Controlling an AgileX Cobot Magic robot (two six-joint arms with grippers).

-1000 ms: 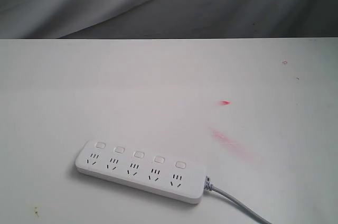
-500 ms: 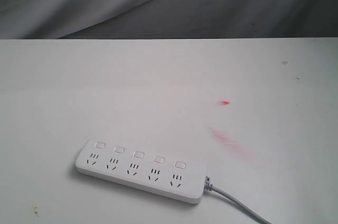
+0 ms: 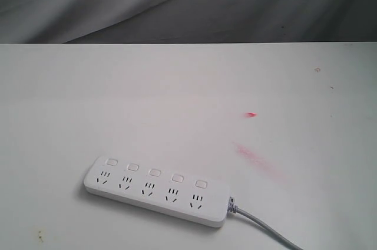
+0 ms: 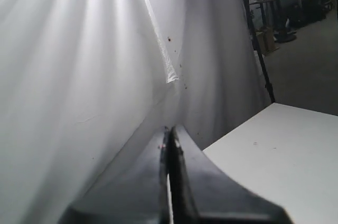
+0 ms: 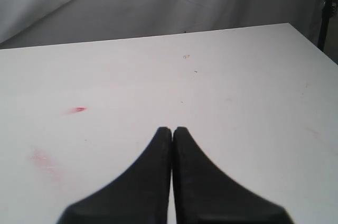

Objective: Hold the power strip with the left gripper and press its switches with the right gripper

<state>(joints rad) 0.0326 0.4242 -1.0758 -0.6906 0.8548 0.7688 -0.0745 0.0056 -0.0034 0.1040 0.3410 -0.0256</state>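
Long flat white plastic power strip (image 3: 156, 190) with rounded corners, lying flat on the big white table (image 3: 177, 85), low in the exterior view and a bit left of the middle. 5 small white square push buttons (image 3: 155, 172) in a row along its far side, 1 by each of the 5 sockets. Grey cord (image 3: 265, 228) running off its right end toward the lower edge. Small red spot (image 3: 251, 114) and a pink-red smudge (image 3: 253, 154) on the table, further back and to the right, apart from the strip. Left gripper (image 4: 169, 133), black and wedge-shaped, jaws pressed tight together, holding nothing, pointing at a white hanging cloth (image 4: 79, 76). Right gripper (image 5: 172, 130), black too, jaws also together, empty, up over the table top.
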